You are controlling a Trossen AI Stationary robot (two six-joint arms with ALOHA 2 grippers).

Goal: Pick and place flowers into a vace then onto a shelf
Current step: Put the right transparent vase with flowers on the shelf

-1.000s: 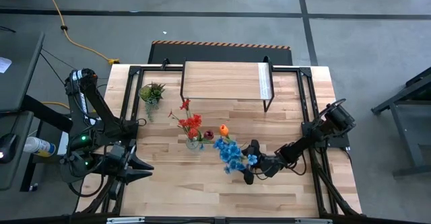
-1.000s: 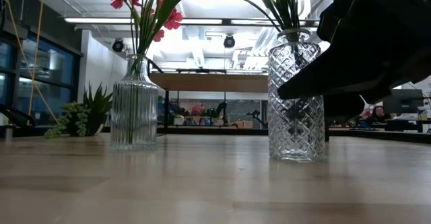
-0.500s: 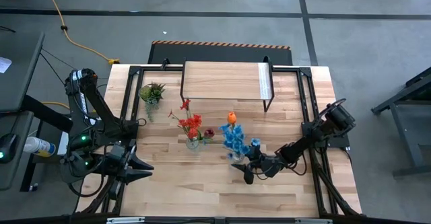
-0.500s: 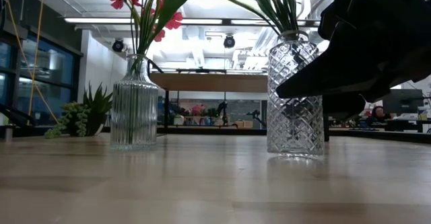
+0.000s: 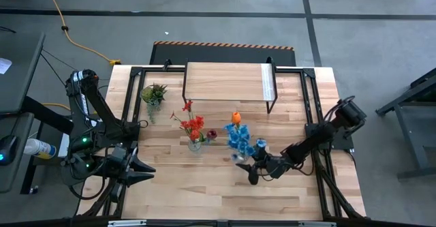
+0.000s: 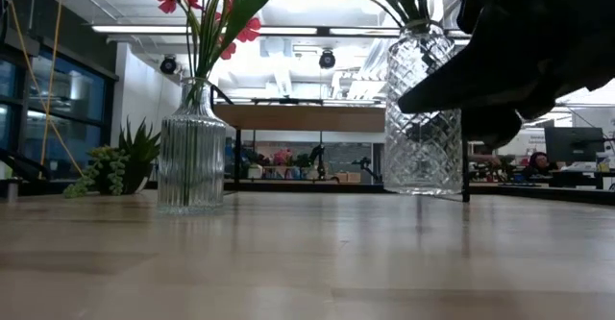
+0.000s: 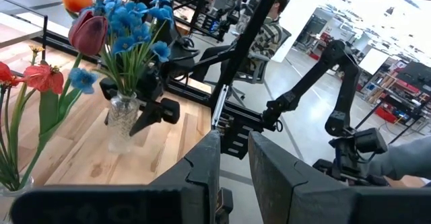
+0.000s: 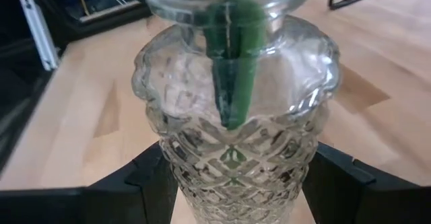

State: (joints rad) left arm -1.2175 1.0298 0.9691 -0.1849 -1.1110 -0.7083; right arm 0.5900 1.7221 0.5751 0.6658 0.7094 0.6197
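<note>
1. Gripping the diamond-cut glass vase (image 6: 422, 109), the right gripper (image 5: 257, 167) is pinching its body from both sides, one dark finger (image 8: 153, 177) pressing each flank in the right wrist view.
2. That vase is hanging clear of the table (image 5: 204, 186) in the low view, its base sitting above the wood surface, upright or very nearly so.
3. Green stems are standing in its neck, and the blue cluster (image 5: 240, 140) and the orange tulip (image 5: 236, 118) are rising out of it.
4. From the table's right edge the right arm is reaching low and long toward the middle, forearm slanting down to the wrist near the front centre.
5. Left of it, the ribbed glass vase (image 6: 191, 151) holding the red cluster (image 5: 194, 124) is standing on the table, well apart from the lifted vase.
6. Behind both, the shelf (image 5: 225, 82) is sitting at the table's far edge with its plank top bare.
7. Over at the front left corner, the left gripper (image 5: 143, 172) is waiting folded in, its fingers (image 7: 202, 170) drawn nearly together on nothing.
8. A small green potted plant (image 5: 153, 93) is sitting near the shelf's left end.
</note>
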